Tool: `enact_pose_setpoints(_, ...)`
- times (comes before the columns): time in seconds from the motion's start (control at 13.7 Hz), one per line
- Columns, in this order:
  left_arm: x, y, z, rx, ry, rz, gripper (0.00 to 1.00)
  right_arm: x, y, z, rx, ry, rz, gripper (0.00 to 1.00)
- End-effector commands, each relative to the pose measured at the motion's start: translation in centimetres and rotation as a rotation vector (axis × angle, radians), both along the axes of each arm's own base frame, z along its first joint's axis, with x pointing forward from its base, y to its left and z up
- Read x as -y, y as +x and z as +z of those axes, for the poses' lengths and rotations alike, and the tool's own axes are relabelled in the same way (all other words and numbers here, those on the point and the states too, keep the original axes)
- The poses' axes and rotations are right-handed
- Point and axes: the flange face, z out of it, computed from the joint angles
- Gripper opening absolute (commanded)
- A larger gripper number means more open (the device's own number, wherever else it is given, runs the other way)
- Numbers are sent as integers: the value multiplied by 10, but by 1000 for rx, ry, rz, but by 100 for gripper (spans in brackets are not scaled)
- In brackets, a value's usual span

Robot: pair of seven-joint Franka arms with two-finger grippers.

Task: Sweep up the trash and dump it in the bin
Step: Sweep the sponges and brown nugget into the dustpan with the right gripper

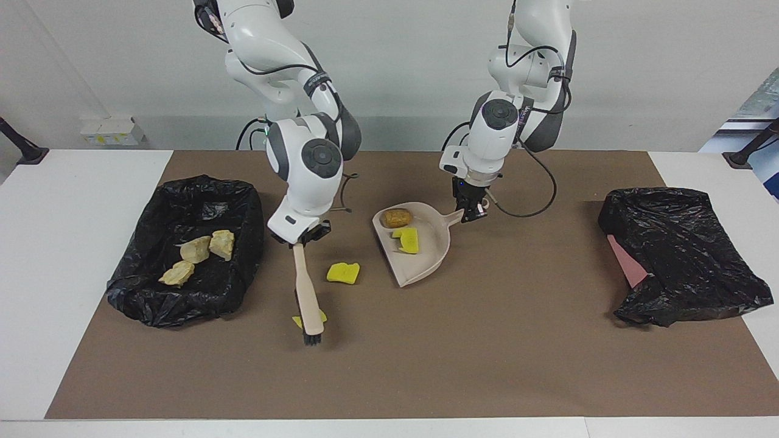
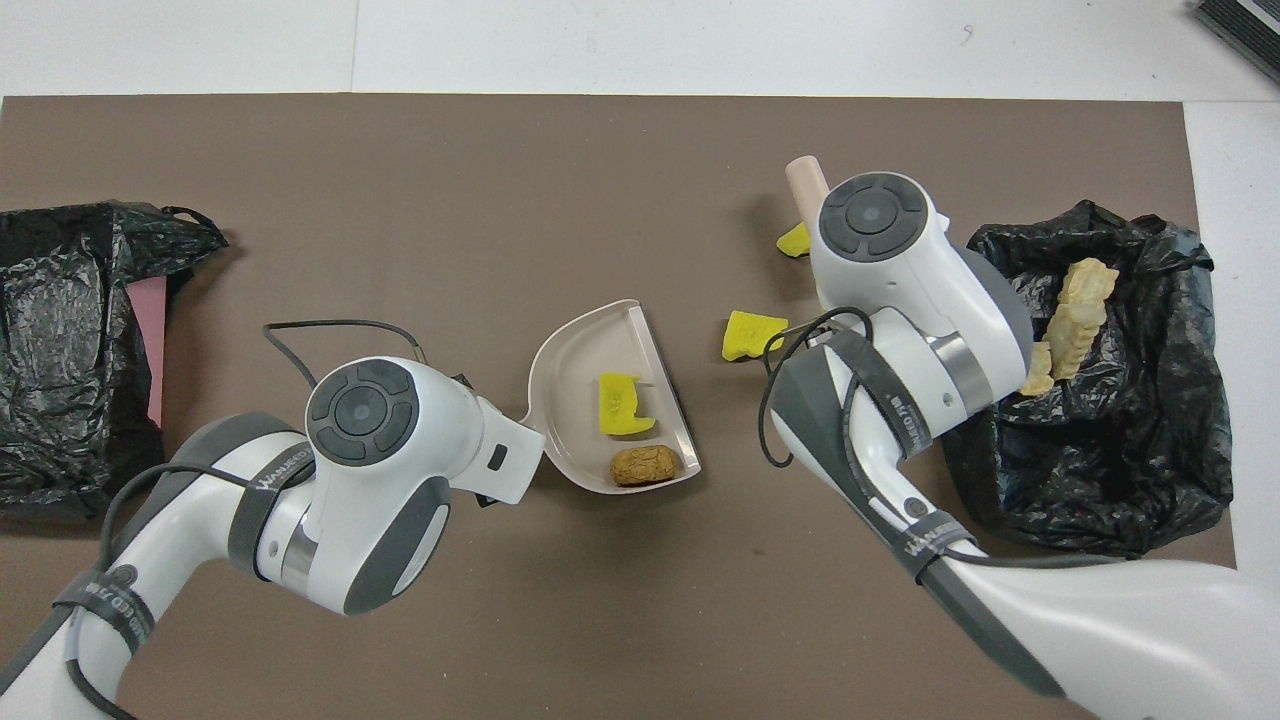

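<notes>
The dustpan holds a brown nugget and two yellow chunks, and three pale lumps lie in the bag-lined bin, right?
Not quite. The dustpan holds the brown nugget and only one yellow chunk, as the overhead view shows; the other two lie on the mat. Three pale lumps do lie in the bin.
</notes>
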Motion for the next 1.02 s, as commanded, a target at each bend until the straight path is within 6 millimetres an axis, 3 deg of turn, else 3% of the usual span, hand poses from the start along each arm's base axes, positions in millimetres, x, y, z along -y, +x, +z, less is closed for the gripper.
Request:
enact_pose_setpoints(0.0,16,0,13,-8,20,39,0,30,21,-23,-12,-4,4,0)
enact_pose_setpoints(0.15,18,-1,18,-11,73,35,0,33,21,-35,-21,5,1,0)
enact_pose_setpoints(0.44,21,-8,16,-29,110,17,0,8,-7,-45,-97,59,7,0)
enact_pose_setpoints(0.58,24,-11,10,-33,113,28,0,-17,-28,-50,-144,103,48,0)
enact_pose_setpoints(0.73,36,-11,-8,-35,111,39,0,-32,-44,-56,-178,158,44,0)
enact_pose_setpoints(0.87,36,-9,-8,-24,103,43,0,-50,-64,-57,-214,204,62,0)
enact_pose_setpoints(0.95,36,-9,-9,-16,97,43,0,-69,-77,-58,-225,201,103,0)
